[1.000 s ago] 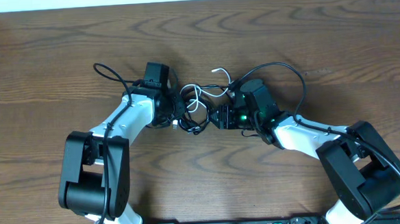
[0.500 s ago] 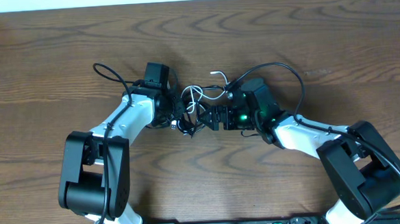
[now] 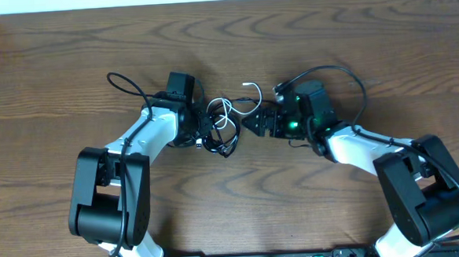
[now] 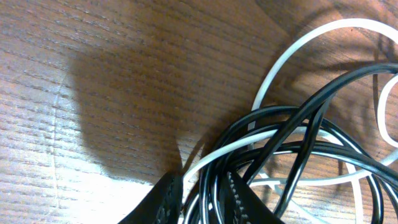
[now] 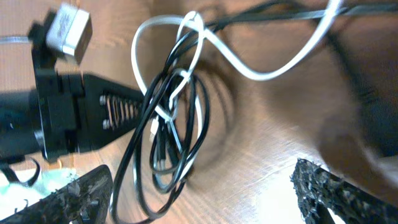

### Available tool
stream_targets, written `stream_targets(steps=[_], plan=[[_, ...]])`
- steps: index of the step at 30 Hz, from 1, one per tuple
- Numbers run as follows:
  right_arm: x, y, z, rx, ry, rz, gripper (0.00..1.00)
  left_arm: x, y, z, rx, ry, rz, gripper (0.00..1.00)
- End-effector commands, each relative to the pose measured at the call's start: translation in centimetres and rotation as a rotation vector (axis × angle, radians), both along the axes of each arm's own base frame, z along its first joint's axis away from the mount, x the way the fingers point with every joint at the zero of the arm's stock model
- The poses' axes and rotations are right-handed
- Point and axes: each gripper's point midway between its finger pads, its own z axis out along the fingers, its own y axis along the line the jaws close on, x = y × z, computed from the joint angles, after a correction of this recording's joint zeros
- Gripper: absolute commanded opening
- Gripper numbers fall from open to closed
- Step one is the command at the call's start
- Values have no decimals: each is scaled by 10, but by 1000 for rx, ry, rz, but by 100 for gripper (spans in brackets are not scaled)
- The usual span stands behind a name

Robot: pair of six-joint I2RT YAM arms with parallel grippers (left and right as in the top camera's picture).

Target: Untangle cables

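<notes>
My left gripper [image 4: 202, 190] is pressed together on the cables [image 3: 218, 129]; the black cords [image 4: 292, 134] are bunched between its fingers, and the white cord [image 5: 249, 65] crosses just ahead of the tips. My right gripper [image 5: 202, 168] is spread wide and holds nothing; the knot lies on the bench [image 3: 327, 45] straight in front of it, between my two grippers and apart from the right one.

I judge these cords light and limp; they will keep no shape of their own and will follow whatever pulls them. The jackets look smooth, so a slack pinch could let a strand slide out; a firm pinch on the cord itself should do no harm. I cannot make out the plug ends clearly, so I would keep off them. Being so light, the whole bundle would drag across the bench if nothing anchored it; my left gripper's pinch serves as that anchor.

The best place to take hold seems to be the white cord; one stretch of it swings clear of the black loops, ahead of my right gripper and off to one side, with bare bench under it. Nearer my left gripper it appears to wind around the black strands; a hard pull from the free stretch might tighten that spot, so I would draw gently and away from the left gripper.
</notes>
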Motion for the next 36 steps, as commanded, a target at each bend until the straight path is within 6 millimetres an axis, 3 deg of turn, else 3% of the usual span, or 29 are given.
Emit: stream_targets(steps=[1,4,9,11,14,21,26,29,33,36], plan=[[3,0,6,48,1,29,95,-12,6,-17,34,65,12,30],[-1,3,8,65,7,53,96,-13,-2,-15,-12,73,3,33],[-10,14,7,61,9,83,88,-11,-19,-7,-112,69,-19,33],[-11,17,3,35,7,73,77,-8,-20,-5,-118,60,-20,39],[-11,19,-3,-8,-2,51,70,-7,-20,-5,-118,56,-21,39],[-22,20,-26,-121,32,20,63,-7,-19,-6,-109,55,-19,38],[-31,27,-34,-136,50,45,44,-7,-12,-10,-63,50,-10,33],[-33,30,-34,-141,42,50,19,-7,-12,-10,-63,50,-14,24],[-31,29,-35,-152,37,40,15,-5,-12,-8,-73,44,-11,9],[-32,28,-36,-157,42,40,10,-2,-17,4,-143,30,-11,8]])
